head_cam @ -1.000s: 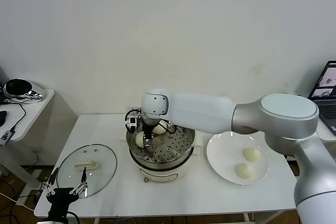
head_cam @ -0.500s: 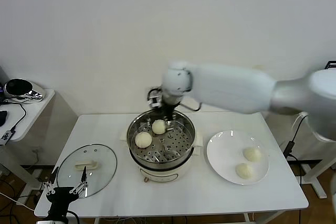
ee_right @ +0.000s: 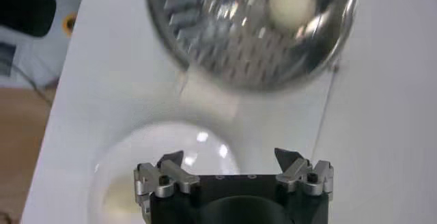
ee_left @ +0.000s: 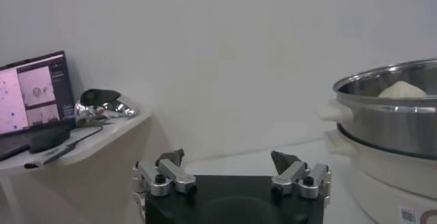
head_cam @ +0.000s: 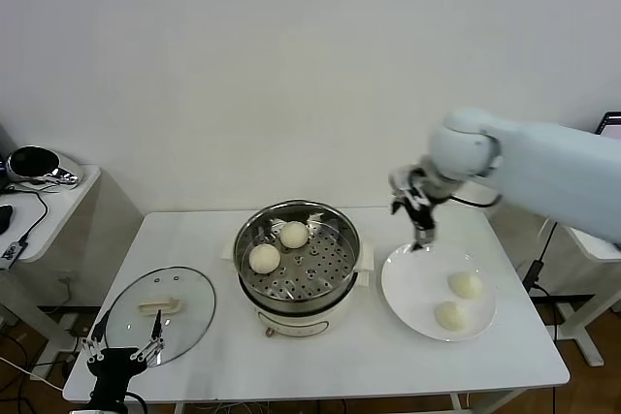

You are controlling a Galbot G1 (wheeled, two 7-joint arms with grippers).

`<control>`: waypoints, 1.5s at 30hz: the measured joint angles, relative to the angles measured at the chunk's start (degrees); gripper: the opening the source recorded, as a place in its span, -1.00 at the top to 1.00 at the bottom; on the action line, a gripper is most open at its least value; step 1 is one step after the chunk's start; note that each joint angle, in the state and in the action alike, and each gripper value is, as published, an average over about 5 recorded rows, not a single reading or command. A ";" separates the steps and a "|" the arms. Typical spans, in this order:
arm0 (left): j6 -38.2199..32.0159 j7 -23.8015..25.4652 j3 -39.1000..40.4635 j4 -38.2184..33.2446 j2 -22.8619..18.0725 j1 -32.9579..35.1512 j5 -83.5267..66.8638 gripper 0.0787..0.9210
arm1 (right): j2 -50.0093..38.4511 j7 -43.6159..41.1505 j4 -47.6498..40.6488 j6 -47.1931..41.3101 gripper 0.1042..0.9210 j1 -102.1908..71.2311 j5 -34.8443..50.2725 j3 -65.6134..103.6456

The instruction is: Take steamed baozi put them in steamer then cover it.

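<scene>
The steamer (head_cam: pixel 322 265) stands mid-table with two steamed baozi in it, one at its left (head_cam: pixel 264 257) and one at the back (head_cam: pixel 294 234). Two more baozi (head_cam: pixel 467 284) (head_cam: pixel 449 314) lie on the white plate (head_cam: pixel 415 280) to the right. My right gripper (head_cam: pixel 421 232) hangs open and empty over the plate's far left rim. In the right wrist view the gripper (ee_right: pixel 231 157) is above the plate (ee_right: pixel 171 167), with the steamer (ee_right: pixel 225 48) and a baozi (ee_right: pixel 292 0) beyond it. My left gripper (head_cam: pixel 123 344) is parked open by the table's front left corner.
The glass lid (head_cam: pixel 160 302) with its cream handle lies flat on the table left of the steamer, just beyond the left gripper. A low side table (head_cam: pixel 39 191) with a shiny object stands at the far left. The left wrist view shows the steamer's wall (ee_left: pixel 392 119).
My right gripper has left the steamer, where a baozi now lies at the left, and swung right to above the plate. The left arm has not moved.
</scene>
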 measured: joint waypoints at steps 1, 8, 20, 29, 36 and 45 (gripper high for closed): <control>0.00 0.00 -0.05 -0.01 -0.05 0.11 0.05 -0.77 | -1.35 -0.07 0.34 0.54 -0.76 -1.50 -1.06 0.98; 0.04 -0.01 -0.65 -0.42 -0.22 0.76 0.40 -0.77 | -7.87 0.02 1.16 4.05 -0.76 -13.96 -7.73 9.52; -0.03 -0.07 -0.90 -0.88 -0.92 1.64 0.87 -0.77 | -9.89 1.57 -1.95 6.99 -0.76 -30.33 -14.88 19.02; -0.27 -0.12 -1.34 -0.59 -1.00 1.77 0.72 -0.77 | -7.98 2.68 -5.41 7.29 -0.76 -35.67 -16.66 21.55; -0.35 -0.15 -1.40 -0.25 -0.94 1.50 0.60 -0.77 | -5.85 3.64 -7.81 7.27 -0.73 -37.83 -17.34 22.48; -0.53 -0.17 -1.70 0.19 -0.82 1.43 0.46 -0.77 | -2.93 4.13 -10.71 7.08 -0.65 -39.42 -17.88 23.23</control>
